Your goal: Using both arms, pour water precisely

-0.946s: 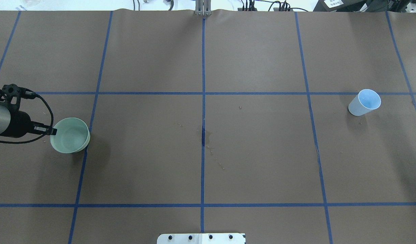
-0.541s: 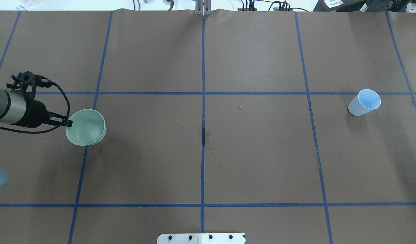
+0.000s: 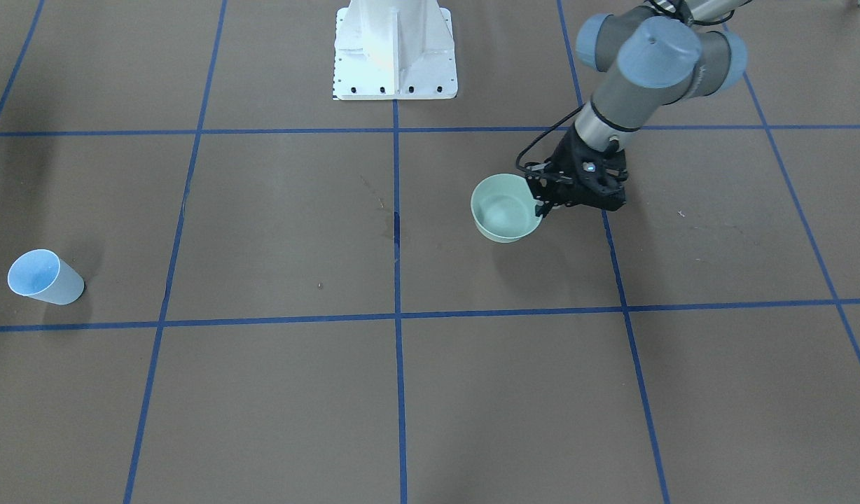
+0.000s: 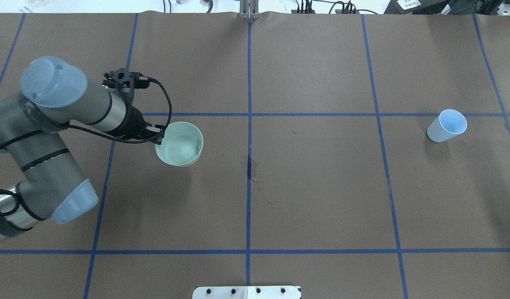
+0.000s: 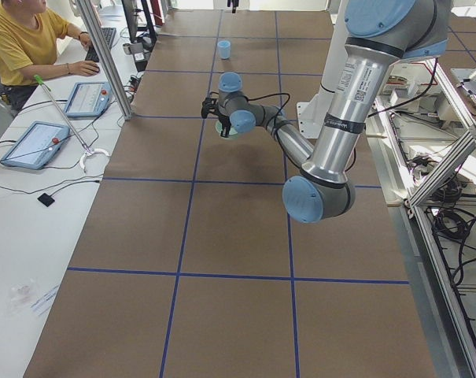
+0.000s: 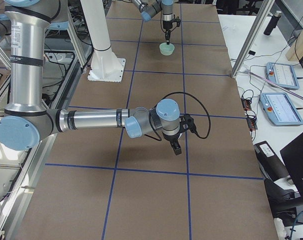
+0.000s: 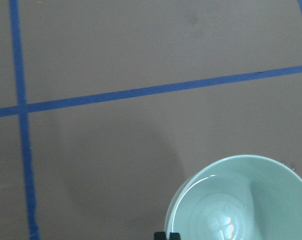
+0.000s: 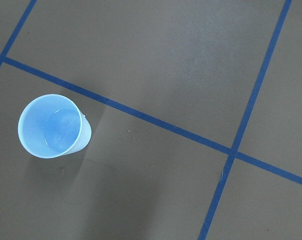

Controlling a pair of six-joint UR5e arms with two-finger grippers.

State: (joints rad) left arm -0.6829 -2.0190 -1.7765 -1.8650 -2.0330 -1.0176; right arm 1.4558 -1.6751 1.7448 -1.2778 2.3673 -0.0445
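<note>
My left gripper (image 4: 158, 136) is shut on the near rim of the pale green bowl (image 4: 179, 144) and holds it left of the table's middle, apparently lifted, with its shadow offset. In the front-facing view the bowl (image 3: 505, 208) is left of the gripper (image 3: 545, 203). The left wrist view shows the bowl (image 7: 245, 200) with glints of water (image 7: 221, 226) inside. The pale blue cup (image 4: 447, 125) stands at the far right; it also shows in the right wrist view (image 8: 53, 126). My right gripper (image 6: 177, 147) shows in the exterior left and right views; I cannot tell whether it is open or shut.
The white pedestal (image 3: 395, 49) stands at the robot's side of the table. Dark wet spots (image 4: 255, 170) mark the brown cover near the centre line. An operator (image 5: 21, 43) sits at a side desk with tablets (image 5: 37, 143).
The left arm has carried the green bowl rightward and slightly away from the robot, from the table's left edge toward the middle. The blue cup has not moved.
</note>
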